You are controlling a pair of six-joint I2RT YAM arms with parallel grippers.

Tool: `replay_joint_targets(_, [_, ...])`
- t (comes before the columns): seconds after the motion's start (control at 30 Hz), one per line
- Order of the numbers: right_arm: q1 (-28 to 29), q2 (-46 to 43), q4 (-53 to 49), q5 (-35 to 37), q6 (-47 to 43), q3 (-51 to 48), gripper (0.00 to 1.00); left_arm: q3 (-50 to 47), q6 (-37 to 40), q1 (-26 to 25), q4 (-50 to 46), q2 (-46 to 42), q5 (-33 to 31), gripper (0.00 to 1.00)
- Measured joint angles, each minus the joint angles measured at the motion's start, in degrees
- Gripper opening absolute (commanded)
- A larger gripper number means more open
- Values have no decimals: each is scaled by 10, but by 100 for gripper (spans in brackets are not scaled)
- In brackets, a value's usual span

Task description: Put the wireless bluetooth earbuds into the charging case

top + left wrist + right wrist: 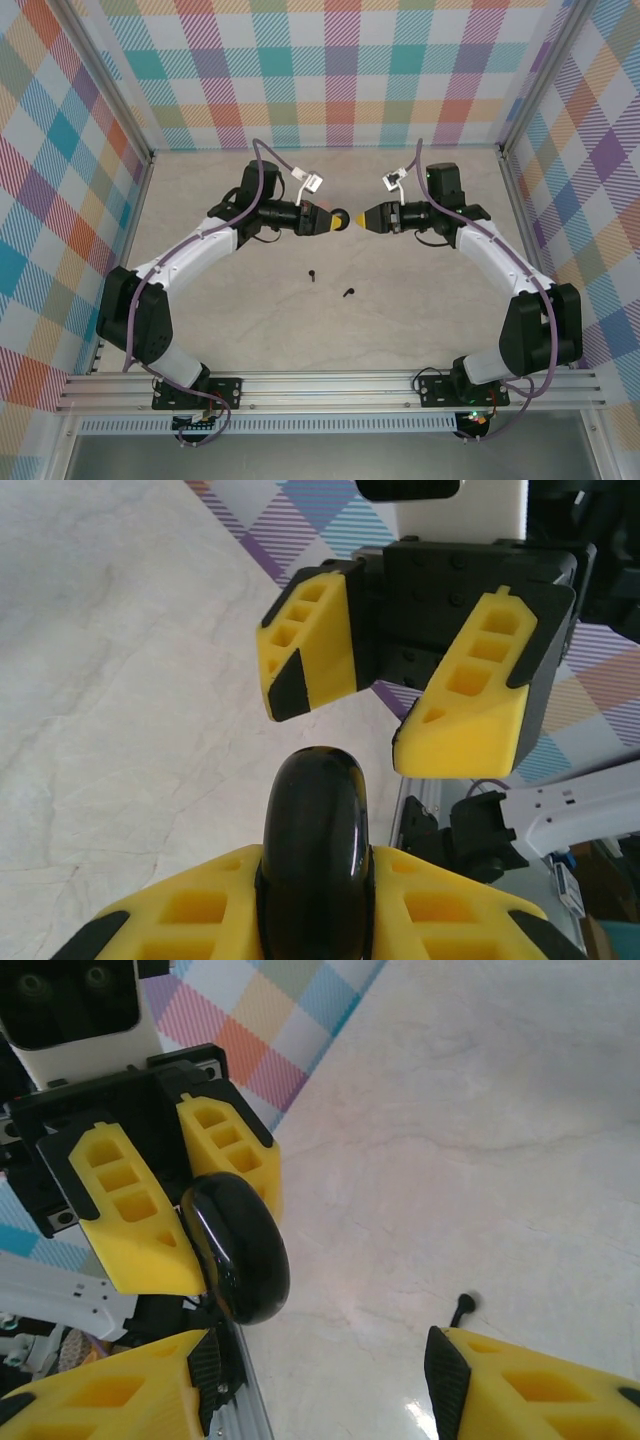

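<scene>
Over the table, left gripper clamps the black case; right gripper jaws apart; probably two black earbuds nearby.

Roomy tabletop — black earbuds midway

The left hand and right hand are yellow with black pads. The case between the left hand's fingers is glossy black. Beneath both hands the bench is cream with faint grey veins. An earbud and a second earbud are black. The walls beyond the hands are pastel plaid.
</scene>
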Motion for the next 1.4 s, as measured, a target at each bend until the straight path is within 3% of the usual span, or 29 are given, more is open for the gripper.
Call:
replay_joint_targets(0.27, [16, 0, -13, -38, -25, 36, 59, 16, 21, 0, -25, -3, 26, 25])
replay_joint_targets(0.8, [53, 30, -69, -47, -64, 80, 54, 29, 51, -8, -61, -3, 40, 24])
replay_joint_targets(1.13, [60, 43, -94, -58, -85, 94, 32, 34, 57, -10, -75, -3, 44, 24])
replay_joint_targets(1.4, [59, 45, -103, -60, -90, 99, 27, 34, 59, -10, -80, -7, 50, 27])
